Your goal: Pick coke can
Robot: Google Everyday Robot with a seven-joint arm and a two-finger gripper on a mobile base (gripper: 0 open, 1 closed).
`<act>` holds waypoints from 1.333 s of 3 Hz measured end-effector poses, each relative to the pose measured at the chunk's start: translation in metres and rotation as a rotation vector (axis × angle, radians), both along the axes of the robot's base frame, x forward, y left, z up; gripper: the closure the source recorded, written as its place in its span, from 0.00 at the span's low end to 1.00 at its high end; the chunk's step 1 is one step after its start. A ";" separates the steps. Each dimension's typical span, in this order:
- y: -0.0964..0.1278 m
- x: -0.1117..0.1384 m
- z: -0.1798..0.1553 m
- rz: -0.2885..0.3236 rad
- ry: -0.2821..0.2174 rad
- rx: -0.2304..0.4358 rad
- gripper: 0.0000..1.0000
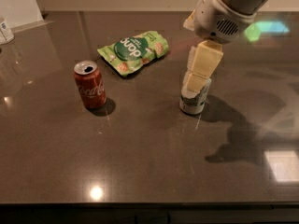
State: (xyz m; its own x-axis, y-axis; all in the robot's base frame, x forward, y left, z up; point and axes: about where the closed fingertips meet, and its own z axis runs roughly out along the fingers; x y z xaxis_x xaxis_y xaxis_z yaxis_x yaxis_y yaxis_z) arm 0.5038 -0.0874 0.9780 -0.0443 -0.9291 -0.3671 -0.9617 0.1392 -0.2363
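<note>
The coke can, red with white script and an opened silver top, stands upright on the dark table at the left of centre. My gripper, cream-coloured under a white wrist housing, hangs from the upper right. It sits in front of the top of a white-and-grey can and stands well to the right of the coke can, apart from it. It holds nothing that I can see.
A green snack bag lies flat behind the two cans. A small white container stands at the far left edge. The dark table has its front edge near the bottom of the view.
</note>
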 end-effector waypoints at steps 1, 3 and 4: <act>0.033 0.015 -0.004 0.029 0.008 0.034 0.00; 0.097 0.029 -0.026 0.100 0.055 0.093 0.00; 0.123 0.035 -0.040 0.119 0.069 0.124 0.00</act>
State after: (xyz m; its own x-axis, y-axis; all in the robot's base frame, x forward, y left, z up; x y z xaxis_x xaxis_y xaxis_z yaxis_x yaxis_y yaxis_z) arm 0.5388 0.0359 0.9382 0.0338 -0.8770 -0.4792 -0.9864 0.0477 -0.1570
